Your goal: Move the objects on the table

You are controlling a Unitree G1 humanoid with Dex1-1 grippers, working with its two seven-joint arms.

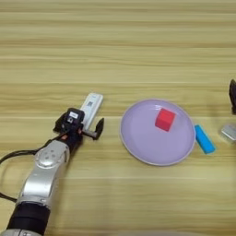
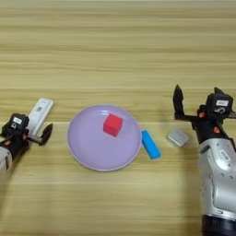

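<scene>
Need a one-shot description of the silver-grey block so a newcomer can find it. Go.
Start at the lilac round plate in the middle of the wooden table. Just off its right rim lies a blue bar; right of that, in front of the right gripper, sits the silver-grey block. It is the only flat, metallic-looking square piece there.

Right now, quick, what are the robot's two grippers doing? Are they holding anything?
Left gripper: open, holding nothing, right beside the long white remote-like bar.
Right gripper: open, holding nothing, raised, to the right of the small silver-grey square block.
</scene>
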